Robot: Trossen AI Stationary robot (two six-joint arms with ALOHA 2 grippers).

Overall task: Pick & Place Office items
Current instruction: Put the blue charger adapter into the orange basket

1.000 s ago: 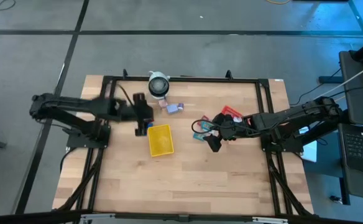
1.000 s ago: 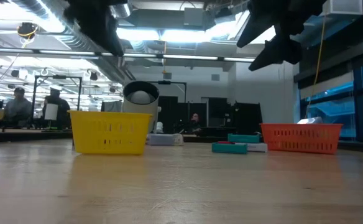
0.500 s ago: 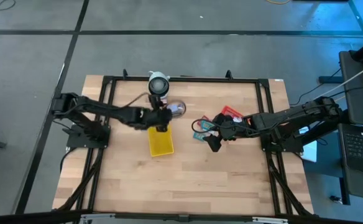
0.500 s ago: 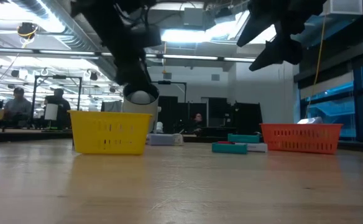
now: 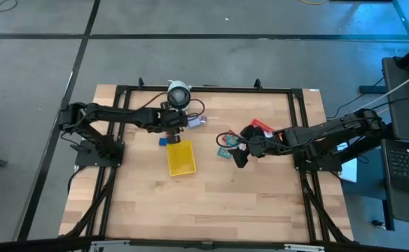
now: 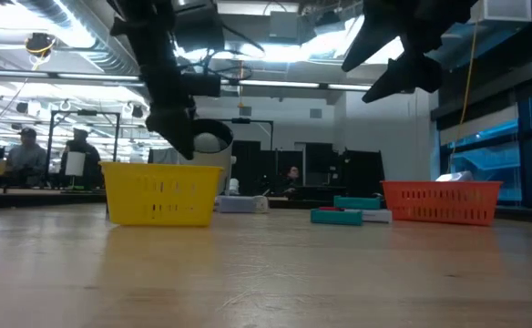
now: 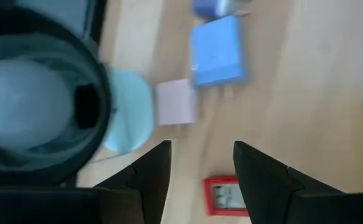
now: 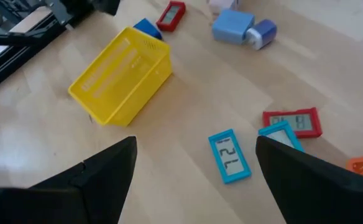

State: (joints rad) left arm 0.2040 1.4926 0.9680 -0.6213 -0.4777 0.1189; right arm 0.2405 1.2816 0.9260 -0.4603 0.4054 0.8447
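The left gripper (image 5: 178, 120) hangs above the table just beyond the far end of the yellow tray (image 5: 181, 157), beside the white round object with a dark centre (image 5: 178, 93). Its fingers (image 7: 150, 176) stand partly apart with nothing between them; below them lie a small red packet (image 7: 226, 196), a pale lavender block (image 7: 176, 102) and a blue block (image 7: 217, 50) on the bare wood. The yellow tray sits left of the table's middle; no item shows inside it in the high view or the right wrist view, though its mesh walls hide part of the floor. A small blue item (image 5: 162, 141) lies just left of its far corner.

Right of centre, two teal packets (image 8: 230, 155) and a red packet (image 8: 291, 122) lie flat on the table near the right gripper (image 5: 241, 159), which hovers over them spread wide and empty. The red-orange tray (image 6: 441, 202) stands farther right; what it holds cannot be told.
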